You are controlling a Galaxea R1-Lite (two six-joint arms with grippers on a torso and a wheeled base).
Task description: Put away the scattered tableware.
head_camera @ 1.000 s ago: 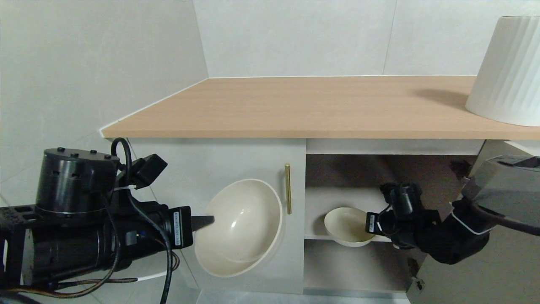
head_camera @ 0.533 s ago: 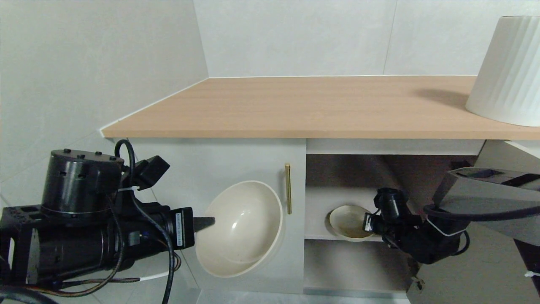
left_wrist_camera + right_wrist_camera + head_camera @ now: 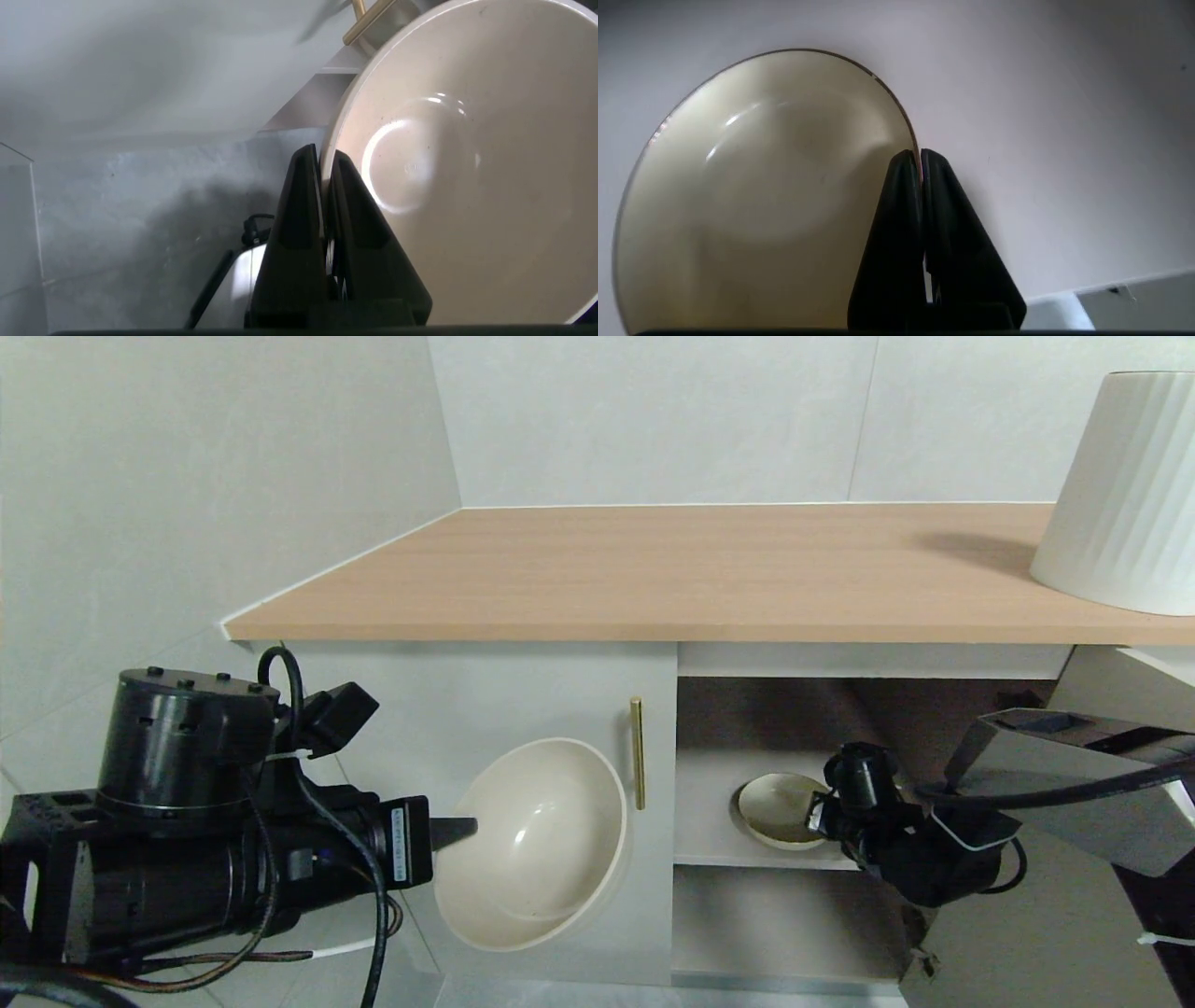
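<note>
The left fingers (image 3: 301, 215) grip the large bowl (image 3: 541, 840) by its rim; the right fingers (image 3: 901, 224) likewise grip the small bowl (image 3: 780, 807).

The left arm lies low and level on the robot's left. Its left claw (image 3: 455, 825) points rightward, with fingers (image 3: 304, 215) pinched together on the rim of a large bowl (image 3: 537, 845). The right arm stretches forward and leftward, and its right claw (image 3: 822, 814) is clamped on the rim of a small bowl (image 3: 780, 807).
</note>
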